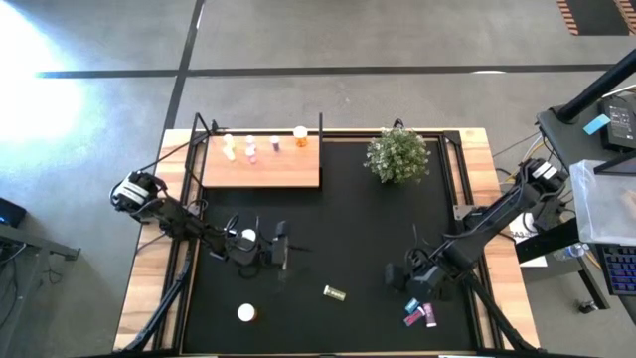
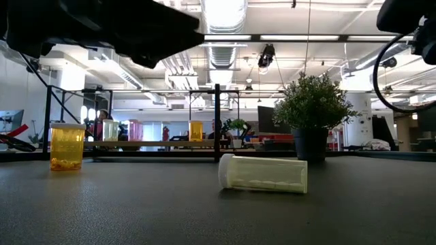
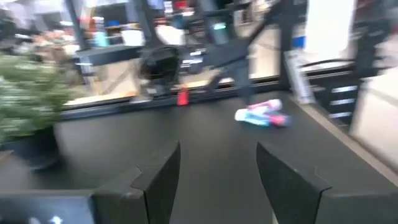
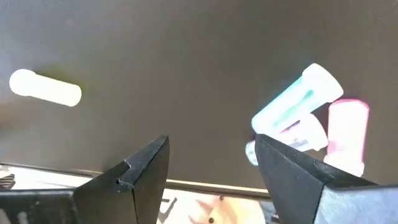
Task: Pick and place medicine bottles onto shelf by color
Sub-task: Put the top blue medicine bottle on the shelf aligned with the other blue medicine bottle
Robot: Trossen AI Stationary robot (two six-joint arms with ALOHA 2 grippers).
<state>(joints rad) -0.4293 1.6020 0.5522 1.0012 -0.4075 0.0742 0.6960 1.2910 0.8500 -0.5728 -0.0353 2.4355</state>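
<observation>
- The right gripper (image 4: pixel 211 168) hovers with its fingers spread and empty, just beside a cluster of medicine bottles (image 4: pixel 311 121) lying on the black mat (image 1: pixel 348 229) near the table's right front corner
- To do this step well, it should probably centre over one bottle, the teal one (image 4: pixel 297 98), and close across its body without nudging the pink one (image 4: pixel 347 134) touching it
- The left gripper (image 3: pixel 214 180), also spread and empty, waits over the mat in front of the shelf (image 1: pixel 260 162), where several bottles already stand
- The low view shows the yellowish bottle (image 2: pixel 264 173) lying on its side and an orange one (image 2: pixel 67 145) upright; the high view alone places the plant (image 1: pixel 397 155) beside the shelf
</observation>
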